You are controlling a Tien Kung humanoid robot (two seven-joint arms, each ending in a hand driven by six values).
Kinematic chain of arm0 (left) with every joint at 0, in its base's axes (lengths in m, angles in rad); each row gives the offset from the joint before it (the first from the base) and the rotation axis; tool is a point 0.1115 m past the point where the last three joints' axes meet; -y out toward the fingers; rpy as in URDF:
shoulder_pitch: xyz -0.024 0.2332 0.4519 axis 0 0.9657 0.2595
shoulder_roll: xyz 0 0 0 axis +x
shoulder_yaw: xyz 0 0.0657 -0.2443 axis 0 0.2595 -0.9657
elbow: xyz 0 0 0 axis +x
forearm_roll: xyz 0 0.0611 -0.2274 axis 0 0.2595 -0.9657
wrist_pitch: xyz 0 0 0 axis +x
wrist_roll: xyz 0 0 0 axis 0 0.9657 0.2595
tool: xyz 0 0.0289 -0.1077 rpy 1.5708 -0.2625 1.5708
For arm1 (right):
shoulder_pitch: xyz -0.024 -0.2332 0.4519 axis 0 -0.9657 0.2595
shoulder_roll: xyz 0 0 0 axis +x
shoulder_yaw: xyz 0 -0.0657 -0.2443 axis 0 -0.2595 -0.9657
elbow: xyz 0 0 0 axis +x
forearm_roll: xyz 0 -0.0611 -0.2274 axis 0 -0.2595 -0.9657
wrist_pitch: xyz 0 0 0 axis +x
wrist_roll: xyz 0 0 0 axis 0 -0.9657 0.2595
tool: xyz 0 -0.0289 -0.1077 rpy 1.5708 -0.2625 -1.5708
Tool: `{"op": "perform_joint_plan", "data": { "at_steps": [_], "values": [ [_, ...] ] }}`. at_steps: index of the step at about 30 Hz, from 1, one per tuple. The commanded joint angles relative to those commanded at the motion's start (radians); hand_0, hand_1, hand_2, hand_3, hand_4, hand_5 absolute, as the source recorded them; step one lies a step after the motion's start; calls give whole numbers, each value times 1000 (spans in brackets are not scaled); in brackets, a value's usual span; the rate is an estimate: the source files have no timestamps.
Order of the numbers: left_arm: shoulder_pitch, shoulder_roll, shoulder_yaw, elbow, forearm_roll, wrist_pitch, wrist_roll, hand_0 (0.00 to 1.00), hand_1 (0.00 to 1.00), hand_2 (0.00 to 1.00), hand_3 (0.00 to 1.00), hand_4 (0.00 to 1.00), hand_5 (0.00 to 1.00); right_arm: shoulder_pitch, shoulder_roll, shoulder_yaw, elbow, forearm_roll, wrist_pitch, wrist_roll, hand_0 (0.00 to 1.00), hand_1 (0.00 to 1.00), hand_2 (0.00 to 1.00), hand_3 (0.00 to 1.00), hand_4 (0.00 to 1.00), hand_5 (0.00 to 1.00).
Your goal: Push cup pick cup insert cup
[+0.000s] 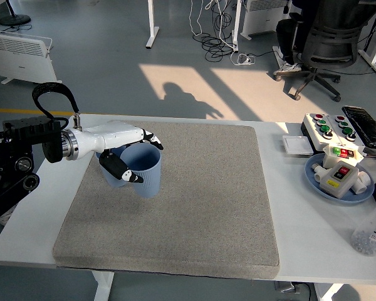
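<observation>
My left hand [136, 157] is shut on a blue cup [144, 169], thumb on its near side and fingers over the rim. The cup hangs upright a little above the grey mat [194, 207]. A second blue cup [109, 173] stands just left of it on the mat, mostly hidden behind my hand and wrist. The two cups look very close; I cannot tell if they touch. My right arm is out of sight.
A blue plate [313, 182] with a switch box and white parts sits at the right. Behind it lie a button box [329, 128], a white card [296, 145] and a black device [365, 125]. A clear bottle [370, 235] stands at the right edge.
</observation>
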Motion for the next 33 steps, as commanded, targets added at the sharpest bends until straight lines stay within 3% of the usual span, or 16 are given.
{"op": "perform_joint_plan", "data": {
  "at_steps": [3,6,13,22,33],
  "values": [
    [-89,72,-81,57,-43,-14,-14,411,548,560,498,617,45,-3,-1,-5,0,1,1,-2,690,601,637,556,99,409],
    [-129,83,-78,108,-45,-6,-22,411,548,560,498,617,45,-5,-2,-9,0,3,1,-3,690,601,637,556,99,409],
    [-154,77,-49,198,-32,26,-35,421,550,562,494,601,50,-8,-2,-21,0,14,2,-2,690,606,638,556,100,410],
    [-158,46,11,294,-50,83,-57,423,550,562,493,590,37,-8,-2,-33,0,23,3,0,690,608,639,556,100,409],
    [-147,21,58,367,-79,137,-79,429,556,566,493,581,26,-9,-3,-34,0,18,4,-1,690,609,639,557,101,409]
  ]
}}
